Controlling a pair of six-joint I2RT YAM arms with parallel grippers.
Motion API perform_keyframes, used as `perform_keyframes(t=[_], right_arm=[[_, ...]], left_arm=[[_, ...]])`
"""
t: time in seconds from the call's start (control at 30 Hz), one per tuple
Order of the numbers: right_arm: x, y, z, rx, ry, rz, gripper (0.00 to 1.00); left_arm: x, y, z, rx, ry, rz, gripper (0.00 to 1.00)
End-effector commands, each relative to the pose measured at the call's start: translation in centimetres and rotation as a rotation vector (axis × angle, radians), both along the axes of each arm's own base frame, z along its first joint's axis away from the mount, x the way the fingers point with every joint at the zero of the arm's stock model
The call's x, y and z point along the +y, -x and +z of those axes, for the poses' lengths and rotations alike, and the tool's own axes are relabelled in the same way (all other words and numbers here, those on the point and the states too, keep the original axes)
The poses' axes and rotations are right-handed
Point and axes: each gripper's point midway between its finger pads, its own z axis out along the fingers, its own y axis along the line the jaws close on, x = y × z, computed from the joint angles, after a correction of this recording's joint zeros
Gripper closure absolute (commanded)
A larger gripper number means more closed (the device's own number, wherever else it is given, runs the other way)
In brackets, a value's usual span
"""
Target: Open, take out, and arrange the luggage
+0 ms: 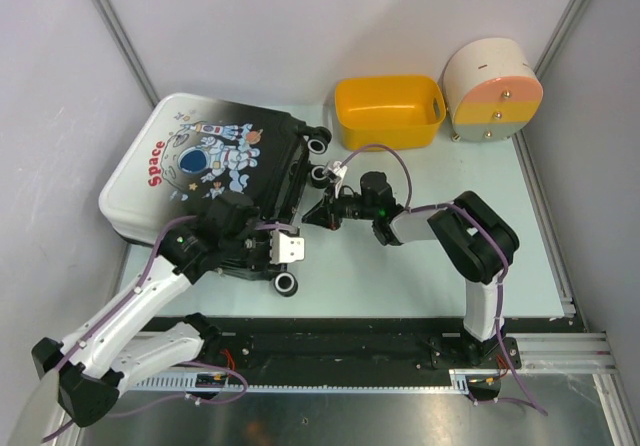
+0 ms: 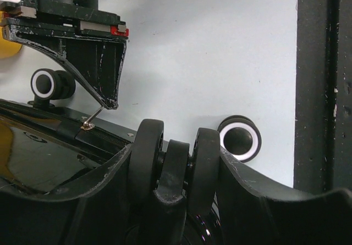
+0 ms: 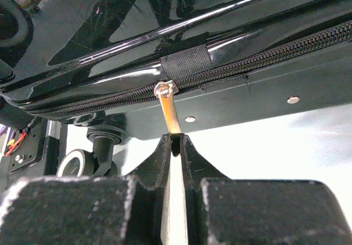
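A pale, matte table (image 1: 400, 286) fills the booth, evenly lit with soft shadows. Plain grey-white walls (image 1: 300, 16) rise behind it and to either side of it, with metal struts (image 1: 115, 28) at its far corners. A black rail (image 1: 340, 348) runs along its near edge.

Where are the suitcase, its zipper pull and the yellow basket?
Suitcase (image 1: 140, 186): overhead view, white part of its shell.
Zipper pull (image 3: 171, 115): right wrist view, middle of the metal tab.
Yellow basket (image 1: 388, 126): overhead view, its near wall.
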Motion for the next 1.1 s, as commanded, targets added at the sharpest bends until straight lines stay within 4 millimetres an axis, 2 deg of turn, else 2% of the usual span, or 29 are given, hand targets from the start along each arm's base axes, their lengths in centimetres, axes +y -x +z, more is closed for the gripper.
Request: perform_keyframes(t=[0.0, 0.1, 0.13, 0.17, 0.23, 0.33, 0.5, 0.63, 0.8, 0.93, 1.0, 1.03, 1.07], right_arm=[[-0.6, -1.5, 2.8, -0.150, -0.049, -0.003, 1.00], [0.0, -1.5, 2.7, -0.200, -0.051, -0.013, 1.00], [0.3, -1.6, 2.8, -0.215, -0.053, -0.023, 0.95], [0.8, -1.3, 2.8, -0.227, -0.056, -0.026, 0.84], [1.2, -2.0, 3.2, -0.274, -0.062, -0.074, 0.58], [2.1, -2.0, 3.7, -0.330, -0.076, -0.101, 0.47], [3.6, -0.9, 3.8, -0.403, -0.076, -0.096, 0.44], [4.3, -0.6, 2.6, -0.458, -0.023, -0.104, 0.40], [3.8, -1.7, 1.2, -0.505, 0.063, -0.170, 0.40], [3.4, -0.4, 0.4, -0.536, 0.092, -0.145, 0.38], [3.3, 0.3, 0.8, -0.581, 0.088, -0.133, 0.34], [3.0, 0.9, 0.3, -0.580, 0.098, -0.124, 0.33], [3.0, 1.1, 0.9, -0.594, 0.085, -0.125, 0.33]], left_arm=[[4.6, 6.1, -5.3, 0.299, -0.196, 0.052, 0.55], [4.6, 5.9, -5.1, 0.300, -0.192, 0.067, 0.55], [4.5, 6.0, -4.9, 0.300, -0.188, 0.067, 0.55], [4.4, 6.0, -4.8, 0.302, -0.182, 0.064, 0.55], [4.4, 6.1, -4.8, 0.307, -0.175, 0.067, 0.55], [4.4, 6.3, -4.9, 0.314, -0.175, 0.069, 0.55], [4.5, 6.3, -4.8, 0.309, -0.171, 0.077, 0.55], [4.5, 6.3, -4.8, 0.309, -0.168, 0.080, 0.55], [4.7, 6.5, -5.0, 0.309, -0.167, 0.084, 0.55], [4.8, 6.7, -5.2, 0.311, -0.166, 0.083, 0.55], [4.9, 6.7, -5.3, 0.313, -0.167, 0.082, 0.55], [4.9, 6.7, -5.3, 0.315, -0.168, 0.084, 0.55], [4.8, 6.7, -5.3, 0.314, -0.164, 0.082, 0.55]])
